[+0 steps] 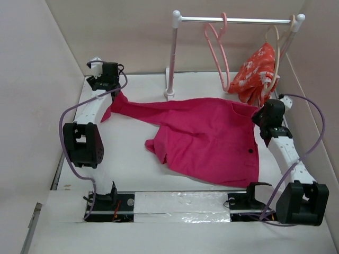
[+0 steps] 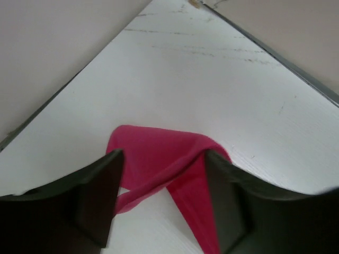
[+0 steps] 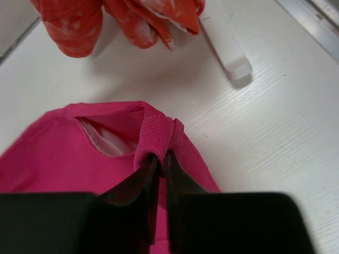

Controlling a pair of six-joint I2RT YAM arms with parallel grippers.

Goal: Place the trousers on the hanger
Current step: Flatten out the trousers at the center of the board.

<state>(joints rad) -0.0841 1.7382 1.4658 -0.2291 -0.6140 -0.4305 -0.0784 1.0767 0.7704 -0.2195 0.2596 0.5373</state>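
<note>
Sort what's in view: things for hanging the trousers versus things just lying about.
For the job:
trousers
pink hanger, on the rail
right pincer, shut on their waist edge
left pincer, open around a leg end

Just there:
floral garment on its beige hanger

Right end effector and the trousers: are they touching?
Touching. The right wrist view shows the right end effector closed on a bunched fold of the trousers.
</note>
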